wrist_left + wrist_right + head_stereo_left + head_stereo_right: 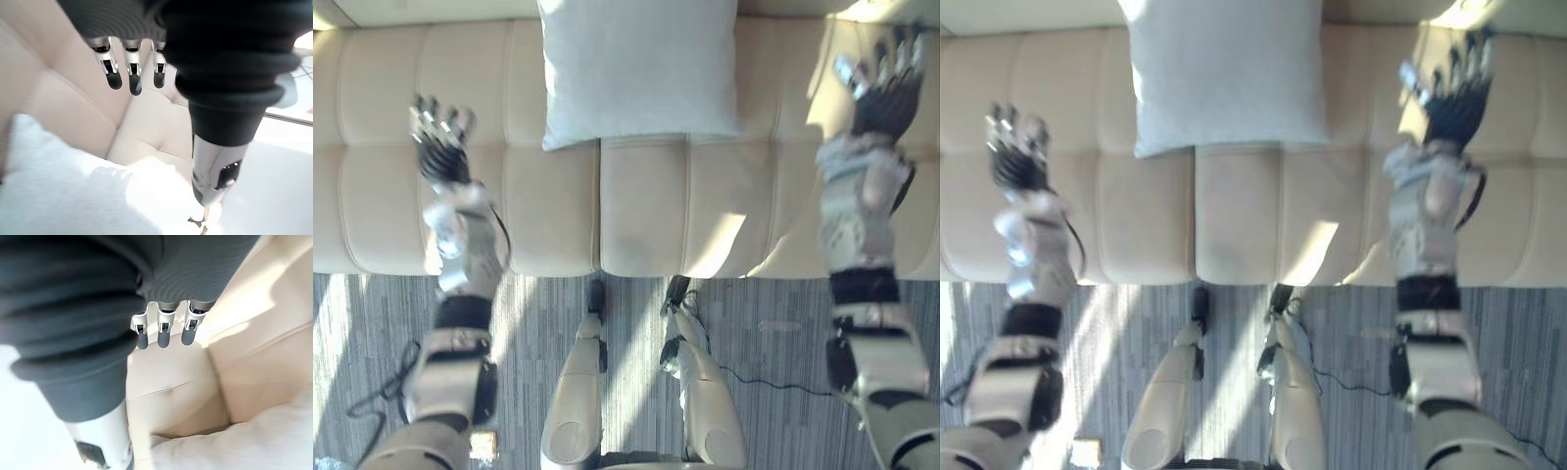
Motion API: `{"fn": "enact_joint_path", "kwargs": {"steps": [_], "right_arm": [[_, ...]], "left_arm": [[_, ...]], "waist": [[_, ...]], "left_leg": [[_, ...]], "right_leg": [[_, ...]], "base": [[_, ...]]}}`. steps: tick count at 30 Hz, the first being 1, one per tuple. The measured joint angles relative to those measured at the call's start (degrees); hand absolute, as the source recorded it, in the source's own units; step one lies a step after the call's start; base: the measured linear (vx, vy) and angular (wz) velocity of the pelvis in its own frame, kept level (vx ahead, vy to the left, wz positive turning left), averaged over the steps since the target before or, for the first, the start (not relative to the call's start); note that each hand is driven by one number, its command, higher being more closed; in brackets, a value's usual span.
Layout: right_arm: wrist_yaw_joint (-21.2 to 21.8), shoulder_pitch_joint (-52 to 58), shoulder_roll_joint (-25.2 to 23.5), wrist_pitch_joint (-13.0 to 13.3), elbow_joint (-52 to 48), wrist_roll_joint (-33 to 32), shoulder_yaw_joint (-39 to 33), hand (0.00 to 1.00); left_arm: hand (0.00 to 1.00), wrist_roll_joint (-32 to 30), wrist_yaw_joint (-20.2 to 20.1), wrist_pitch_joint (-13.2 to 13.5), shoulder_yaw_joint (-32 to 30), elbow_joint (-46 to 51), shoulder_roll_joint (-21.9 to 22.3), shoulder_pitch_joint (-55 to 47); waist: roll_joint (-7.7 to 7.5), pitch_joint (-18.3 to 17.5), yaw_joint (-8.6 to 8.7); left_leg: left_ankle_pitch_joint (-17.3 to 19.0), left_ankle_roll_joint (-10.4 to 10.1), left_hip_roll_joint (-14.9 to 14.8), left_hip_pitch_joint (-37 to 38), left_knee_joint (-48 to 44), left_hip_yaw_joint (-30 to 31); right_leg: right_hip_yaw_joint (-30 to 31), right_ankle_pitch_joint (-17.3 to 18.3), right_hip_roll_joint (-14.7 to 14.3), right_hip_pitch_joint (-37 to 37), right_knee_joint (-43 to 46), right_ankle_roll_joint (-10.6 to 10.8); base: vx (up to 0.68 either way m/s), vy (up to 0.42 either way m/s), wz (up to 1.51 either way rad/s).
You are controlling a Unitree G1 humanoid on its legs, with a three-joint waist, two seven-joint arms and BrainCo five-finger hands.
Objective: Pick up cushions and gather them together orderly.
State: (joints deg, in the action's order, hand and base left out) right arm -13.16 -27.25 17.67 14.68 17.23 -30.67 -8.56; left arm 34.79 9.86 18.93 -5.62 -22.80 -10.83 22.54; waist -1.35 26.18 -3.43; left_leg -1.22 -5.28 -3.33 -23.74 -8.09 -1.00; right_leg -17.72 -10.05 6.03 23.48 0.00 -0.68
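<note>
A pale grey-white square cushion (639, 67) leans at the back of the cream sofa (646, 215), near its middle. My left hand (438, 149) hovers over the sofa seat well to the left of the cushion, fingers straight and holding nothing. My right hand (886, 90) is raised over the sofa to the right of the cushion, also open and empty. In the left wrist view the cushion (63, 186) lies past my fingers (133, 77). The right wrist view catches the cushion (249, 443) beyond the straight fingers (164, 333).
The sofa's tufted seat (1234, 211) spreads wide on both sides of the cushion, with sun patches on its right part. A grey striped carpet (773, 323) runs along the sofa's front edge.
</note>
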Motion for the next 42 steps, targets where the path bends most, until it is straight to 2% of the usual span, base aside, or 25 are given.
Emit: {"fn": "enact_joint_path", "kwargs": {"steps": [3,5,7,8,11,16,19,22,25,26,27,28,29,30,31,32,33,34,35,36,37,39,40,41,42], "right_arm": [[2.2,15.7,-9.0,-0.8,-0.6,4.4,-0.3,0.0],[2.7,22.3,-12.3,-1.2,-0.2,6.1,-0.7,0.0],[3.7,28.8,-15.5,-1.5,2.8,7.9,-2.1,0.0],[3.8,31.4,-16.2,-1.8,6.0,8.2,-2.6,0.0],[4.4,36.3,-17.3,-2.5,14.9,8.3,-4.1,0.0],[6.4,37.4,-17.9,-5.4,28.5,10.4,-7.4,0.0],[7.1,37.3,-18.3,-6.5,32.3,10.3,-9.9,0.0],[7.5,37.3,-18.7,-7.4,33.7,10.3,-11.7,0.0],[7.5,35.8,-19.2,-7.6,33.8,10.4,-11.5,0.0],[7.5,34.5,-19.5,-7.7,33.8,10.5,-11.3,0.0],[7.5,33.6,-19.9,-8.1,33.9,10.5,-11.2,0.0],[7.6,33.5,-20.1,-8.4,33.9,10.5,-10.8,0.0],[7.5,33.5,-20.2,-8.5,34.2,10.5,-10.6,0.0],[7.5,33.5,-20.4,-8.6,34.6,10.5,-10.3,0.0],[7.5,33.0,-20.5,-8.5,35.1,10.5,-10.3,0.0],[7.5,30.7,-20.5,-8.6,35.5,10.5,-10.1,0.0],[7.1,29.2,-19.7,-8.4,35.5,10.5,-10.2,0.0],[6.9,28.5,-18.8,-8.2,35.3,10.5,-10.2,0.0],[6.3,27.0,-18.3,-8.2,35.6,10.4,-9.6,0.0],[6.1,25.6,-18.4,-8.3,35.5,10.5,-8.8,0.0],[5.5,24.7,-18.4,-8.3,35.1,10.5,-8.3,0.0],[5.3,22.6,-17.0,-8.0,35.1,10.5,-6.6,0.0],[5.1,22.5,-16.6,-7.9,35.1,10.5,-6.6,0.0],[4.5,22.7,-16.8,-8.0,35.3,10.5,-6.7,0.0],[4.1,23.7,-17.1,-8.0,35.2,10.6,-6.9,0.0]], "left_arm": [[0.0,-5.3,-0.8,-2.6,3.3,-0.3,6.5,-11.7],[0.0,-6.9,-1.5,-3.6,3.6,-2.0,8.3,-16.2],[0.0,-11.3,-1.9,-4.6,3.0,-6.4,9.1,-21.0],[0.0,-12.6,-2.4,-5.4,2.0,-9.9,9.7,-22.8],[0.0,-15.3,-2.8,-6.6,-0.2,-19.5,10.2,-25.7],[0.0,-21.4,-3.8,-8.7,-4.7,-30.5,10.8,-27.8],[0.0,-23.6,-4.0,-9.4,-7.1,-33.0,10.5,-28.2],[0.0,-25.1,-4.6,-9.9,-8.2,-34.1,10.0,-28.9],[0.0,-25.8,-4.6,-10.1,-8.2,-34.1,9.8,-29.0],[0.0,-25.7,-4.5,-10.4,-8.3,-34.0,10.0,-28.8],[0.0,-25.8,-4.5,-10.4,-8.7,-34.1,9.9,-28.6],[0.0,-25.8,-4.4,-10.5,-8.7,-34.1,9.8,-28.1],[0.0,-25.8,-4.2,-10.5,-8.8,-33.5,9.6,-27.9],[0.0,-25.8,-4.0,-10.5,-9.2,-32.9,9.0,-27.9],[0.0,-25.8,-3.9,-10.6,-9.4,-32.5,8.6,-27.7],[0.0,-25.8,-3.9,-10.7,-10.8,-32.3,9.0,-26.4],[0.0,-25.7,-3.9,-10.7,-11.3,-32.2,10.1,-26.6],[0.0,-25.7,-3.8,-10.6,-11.1,-31.9,11.2,-26.7],[0.0,-25.7,-3.7,-10.5,-11.1,-30.6,11.1,-26.1],[0.0,-25.6,-3.3,-10.5,-10.9,-30.2,10.8,-25.1],[0.0,-25.6,-3.0,-10.5,-9.4,-30.0,11.0,-24.0],[0.0,-25.7,-2.8,-10.5,-7.6,-30.0,12.8,-23.1],[0.0,-25.7,-2.8,-10.5,-5.9,-30.0,13.4,-22.9],[0.0,-25.8,-2.8,-10.6,-4.3,-30.0,13.1,-22.7],[0.0,-25.8,-2.8,-10.5,-3.4,-30.0,13.0,-22.8]], "waist": [[-0.01,-2.2,0.02],[0.07,-4.5,0.07],[0.16,-7.5,0.11],[0.3,-10.2,0.19],[0.84,-15.3,0.32],[1.55,-19.6,0.45],[1.42,-20.1,0.31],[0.67,-21.5,0.3],[0.2,-21.5,0.06],[0.61,-21.3,0.04],[0.64,-21.1,0.14],[0.2,-21.0,0.26],[-0.92,-21.2,0.2],[-2.55,-21.8,-0.06],[-3.79,-21.8,-0.07],[-3.77,-20.9,-0.93],[-2.12,-21.4,-2.27],[-0.75,-21.1,-2.96],[-1.99,-19.4,-3.37],[-2.73,-18.5,-3.75],[-2.33,-18.4,-4.06],[1.39,-18.2,-4.63],[2.28,-17.5,-4.58],[2.58,-17.4,-3.95],[1.38,-17.2,-3.17]], "left_leg": [[1.7,0.4,-0.3,2.5,-0.1,-0.3],[2.2,0.5,-0.6,3.9,0.0,-0.6],[3.5,0.5,-1.3,7.1,0.0,-1.5],[4.2,0.5,-1.5,8.4,0.1,-1.7],[5.1,0.0,-2.1,12.9,2.1,-2.4],[5.1,0.1,-2.4,18.4,4.8,-4.6],[5.3,-0.2,-2.4,21.6,5.6,-5.8],[5.5,-0.3,-2.1,22.9,5.9,-7.0],[6.5,0.2,-2.5,23.6,4.5,-9.5],[6.7,0.6,-3.5,23.4,3.6,-10.5],[6.8,0.7,-3.7,22.9,2.7,-11.0],[6.8,0.8,-3.6,22.1,1.2,-10.8],[6.8,0.8,-3.6,21.5,-0.6,-10.2],[6.8,0.8,-3.2,19.6,-3.0,-9.6],[7.0,0.7,-3.0,18.1,-5.2,-9.4],[7.8,0.5,-4.0,15.0,-9.7,-9.9],[8.3,1.3,-2.9,12.6,-8.4,-8.7],[4.6,3.5,-2.2,13.3,-4.9,-9.3],[3.9,3.6,-1.6,13.3,-5.2,-12.2],[3.9,3.7,-1.3,11.9,-7.3,-12.7],[4.1,3.4,-2.2,9.0,-9.6,-12.5],[3.7,1.1,-5.6,5.6,-10.9,-12.1],[2.3,-0.1,-6.8,5.3,-10.3,-11.8],[-1.2,-0.6,-6.7,6.6,-7.2,-11.7],[-2.8,-1.3,-6.1,7.3,-5.1,-11.2]], "right_leg": [[-0.1,2.5,0.0,-1.9,1.5,0.3],[-0.1,3.3,-0.2,-3.0,2.0,0.5],[0.0,4.6,-0.5,-5.7,2.4,0.6],[-0.1,5.3,-0.7,-6.9,2.6,0.8],[-0.3,7.1,-1.1,-10.8,2.7,1.1],[-0.1,8.0,-1.2,-14.7,1.9,1.8],[0.8,8.2,-1.1,-17.0,1.6,2.3],[2.1,8.1,-0.9,-17.6,1.9,2.3],[3.2,9.2,-0.1,-15.2,8.3,3.4],[3.2,10.7,0.1,-12.8,13.9,3.6],[2.4,14.3,1.5,-10.0,23.6,2.4],[2.1,17.6,3.8,-8.0,34.9,3.3],[2.7,18.9,6.2,-7.8,43.9,4.9],[3.9,18.3,8.2,-8.3,47.7,5.7],[5.2,17.7,8.5,-8.7,46.6,7.2],[5.3,17.3,6.6,-8.9,45.7,6.8],[6.3,19.4,4.4,-10.7,41.4,7.5],[6.5,20.8,3.6,-11.4,40.5,7.8],[6.5,24.2,5.7,-12.6,41.7,7.6],[6.2,27.7,6.1,-13.9,38.7,7.2],[3.2,29.8,5.1,-14.7,33.6,4.9],[0.1,29.5,0.9,-16.7,25.3,4.1],[-1.5,28.3,-0.2,-17.0,24.2,2.2],[-3.1,28.0,0.0,-17.6,24.3,1.6],[-4.4,27.8,0.7,-17.7,24.1,1.1]], "base": [[0.04,0.023,-0.01],[0.06,0.019,-0.07],[0.1,0.016,-0.12],[0.11,0.018,-0.09],[0.12,0.025,-0.02],[0.12,0.037,-0.03],[0.09,0.038,-0.17],[0.08,0.055,-0.2],[0.01,0.035,-0.33],[-0.06,0.015,-0.26],[-0.05,-0.007,0.0],[-0.01,-0.067,0.38],[0.01,-0.155,0.58],[0.02,-0.201,0.48],[-0.05,-0.241,0.12],[-0.19,-0.148,-0.16],[-0.24,-0.079,-0.34],[-0.27,0.051,-0.33],[-0.17,0.02,-0.2],[-0.2,-0.102,-0.08],[-0.2,-0.237,-0.14],[-0.24,-0.238,-0.16],[-0.26,-0.185,0.19],[-0.21,-0.131,0.42],[-0.24,-0.147,0.51]]}}
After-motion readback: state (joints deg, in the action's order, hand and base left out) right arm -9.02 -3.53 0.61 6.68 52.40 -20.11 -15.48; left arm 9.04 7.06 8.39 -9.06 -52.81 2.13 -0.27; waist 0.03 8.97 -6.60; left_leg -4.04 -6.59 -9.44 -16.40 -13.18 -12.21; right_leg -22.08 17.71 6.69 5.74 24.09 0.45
